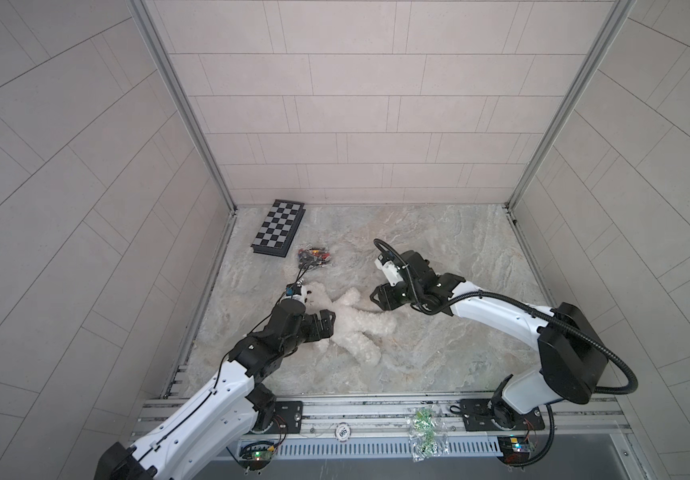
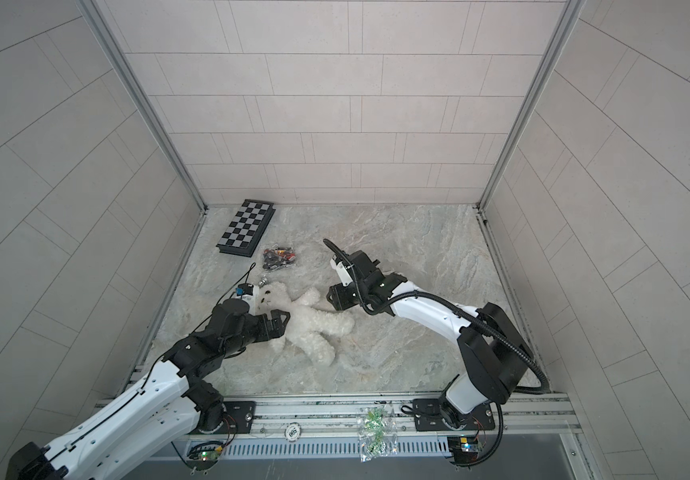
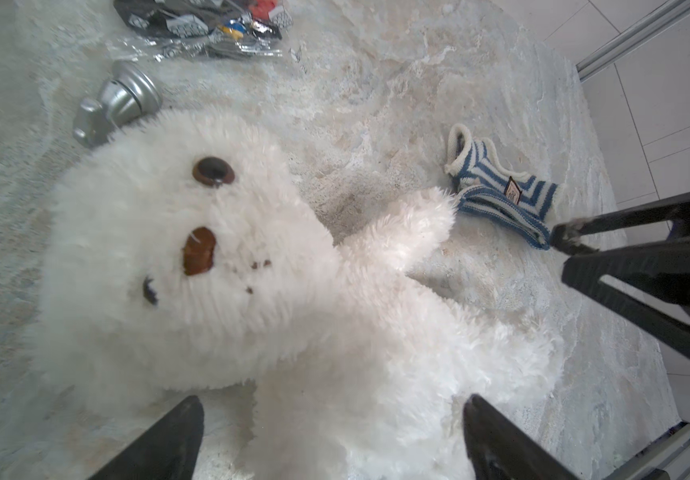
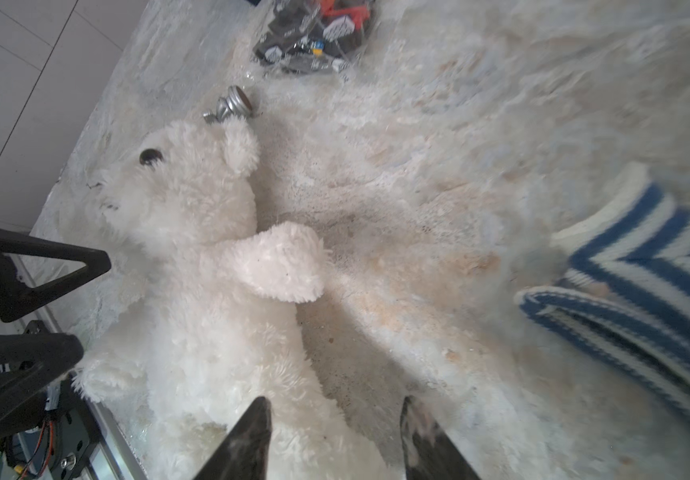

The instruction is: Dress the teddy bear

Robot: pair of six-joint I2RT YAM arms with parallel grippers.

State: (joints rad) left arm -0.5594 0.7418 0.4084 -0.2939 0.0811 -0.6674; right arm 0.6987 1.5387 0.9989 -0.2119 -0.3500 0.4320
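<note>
1. At the left pincer (image 3: 332,405): jaws spread wide, one finger on either side of the teddy bear (image 3: 210,270), just below its head. Contact with the fur cannot be told.
2. Right pincer (image 4: 335,405): jaws apart, nothing between them. It sits low, just beside the bear's outstretched arm.
3. Teddy bear: on its back, face up, left of centre on the marble counter (image 1: 438,249). Its head lies toward the left arm's side.
4. Striped shirt (image 3: 497,187): blue and white with a small badge, crumpled on the counter just past the bear's paw. One right fingertip meets its hem in the left wrist view.
5. Silver knob (image 4: 231,106): just beside the bear's ear.
6. Farther back: bag of dark parts (image 1: 314,257), then chessboard (image 1: 278,228) near the back-left corner.
</note>
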